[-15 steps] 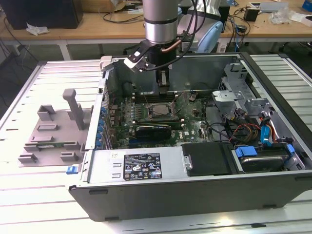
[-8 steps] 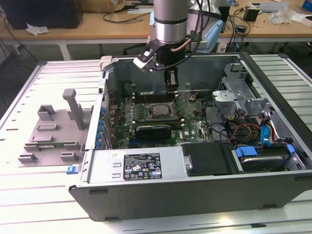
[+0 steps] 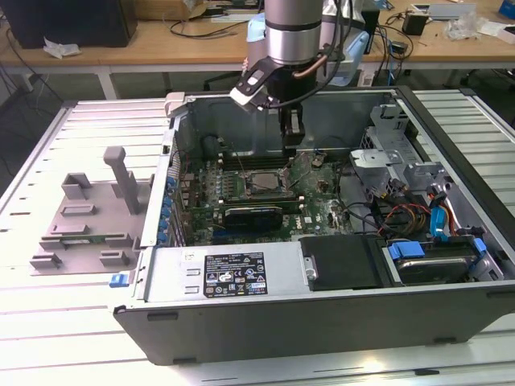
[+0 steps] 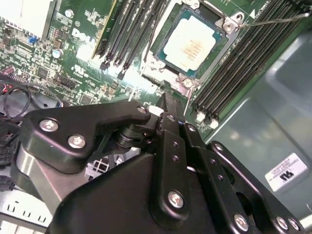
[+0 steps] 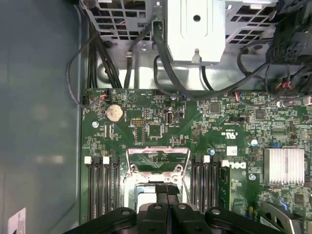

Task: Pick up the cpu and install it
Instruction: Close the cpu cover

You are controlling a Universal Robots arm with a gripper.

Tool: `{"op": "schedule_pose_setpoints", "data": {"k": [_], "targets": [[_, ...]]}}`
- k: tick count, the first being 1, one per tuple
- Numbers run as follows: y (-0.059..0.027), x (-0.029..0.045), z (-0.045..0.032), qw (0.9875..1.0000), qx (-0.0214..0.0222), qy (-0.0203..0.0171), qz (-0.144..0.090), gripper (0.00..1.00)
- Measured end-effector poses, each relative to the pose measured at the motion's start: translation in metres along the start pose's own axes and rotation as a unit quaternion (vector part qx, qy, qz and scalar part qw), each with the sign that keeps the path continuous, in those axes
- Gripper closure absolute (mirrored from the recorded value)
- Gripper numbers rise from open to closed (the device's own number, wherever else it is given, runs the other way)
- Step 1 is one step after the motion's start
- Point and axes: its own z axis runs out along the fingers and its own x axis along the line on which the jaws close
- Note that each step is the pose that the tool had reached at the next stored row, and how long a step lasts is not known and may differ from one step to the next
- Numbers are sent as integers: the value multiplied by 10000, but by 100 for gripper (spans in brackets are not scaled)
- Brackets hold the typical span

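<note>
Cpu (image 4: 189, 44) is seen lying flat in the socket (image 4: 158, 66) of the motherboard (image 4: 48, 53), its silver top turned upward and framed by the socket's metal bracket. In the exterior view the cpu (image 3: 261, 182) sits near the middle of the motherboard (image 3: 318, 207), closer to the far wall of the open case (image 3: 322, 322) than to its near wall. The case is laid on its side on the slatted worktop (image 3: 48, 322).

The pincer (image 3: 292, 141) is held above the motherboard, just to the right of the cpu in the exterior view and apart from it. In both wrist views the pincer (image 4: 163, 100) (image 5: 167, 192) is clenched, its black fingers pressed together, and the cpu is not gripped by it.

Black memory slots (image 4: 243, 73) run along both sides of the socket. A round coin cell (image 5: 113, 112) and a finned heat sink (image 5: 283, 165) are mounted on the motherboard in the first wrist view.

A labelled power supply (image 3: 233, 273) is set along the case's near wall. A grey fixture (image 3: 88, 217) is placed on the worktop beside the case, toward the exterior view's left.
</note>
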Motion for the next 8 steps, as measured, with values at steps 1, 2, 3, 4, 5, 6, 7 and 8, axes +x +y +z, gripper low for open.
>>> {"op": "schedule_pose_setpoints", "data": {"k": [1, 2, 3, 4, 5, 6, 7, 8], "targets": [[0, 0, -1, 10000, -1, 1, 0, 89], [0, 0, -1, 10000, 0, 1, 0, 89], [0, 0, -1, 10000, 0, 0, 0, 89], [0, 0, -1, 10000, -1, -1, 0, 89], [1, 0, -2, 10000, 0, -1, 0, 89], [5, 0, -1, 10000, 0, -2, 0, 89], [17, 0, -1, 10000, 0, -2, 0, 89], [43, 0, 0, 10000, -1, -2, 0, 89]]}}
